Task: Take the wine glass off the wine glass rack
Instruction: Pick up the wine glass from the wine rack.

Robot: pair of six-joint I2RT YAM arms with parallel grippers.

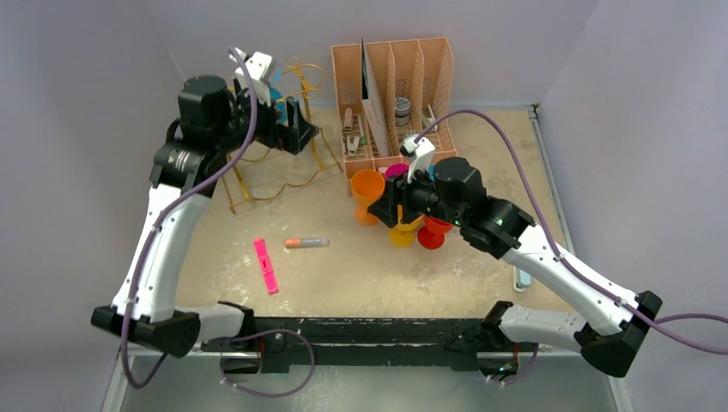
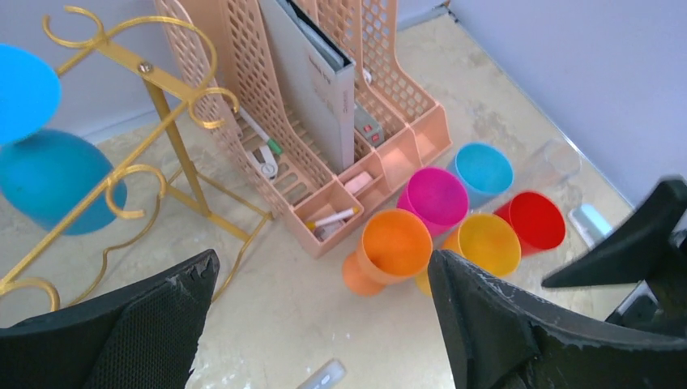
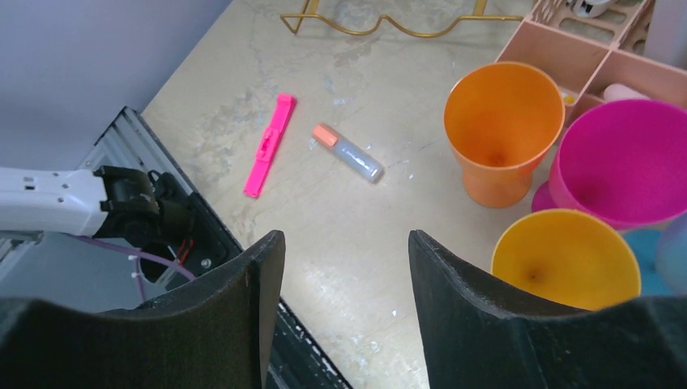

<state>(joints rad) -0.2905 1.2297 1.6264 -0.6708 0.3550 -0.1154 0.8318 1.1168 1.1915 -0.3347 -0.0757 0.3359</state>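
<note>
A blue wine glass (image 2: 49,174) hangs upside down from the gold wire wine glass rack (image 2: 174,121), its round foot (image 2: 24,89) above the rail. In the top view the glass (image 1: 276,93) is at the back left, partly hidden by the left arm. My left gripper (image 2: 322,258) is open beside the rack, to the right of the glass, with nothing between its fingers (image 2: 162,324). My right gripper (image 3: 347,237) is open and holds nothing, above the table next to a cluster of coloured cups. In the top view it (image 1: 385,202) sits at centre.
Orange (image 3: 502,121), magenta (image 3: 624,162), yellow (image 3: 567,259), red (image 2: 535,220) and light blue (image 2: 484,170) cups stand by the peach desk organiser (image 1: 391,86). A flat pink strip (image 1: 266,266) and an orange-capped marker (image 1: 306,243) lie mid-table.
</note>
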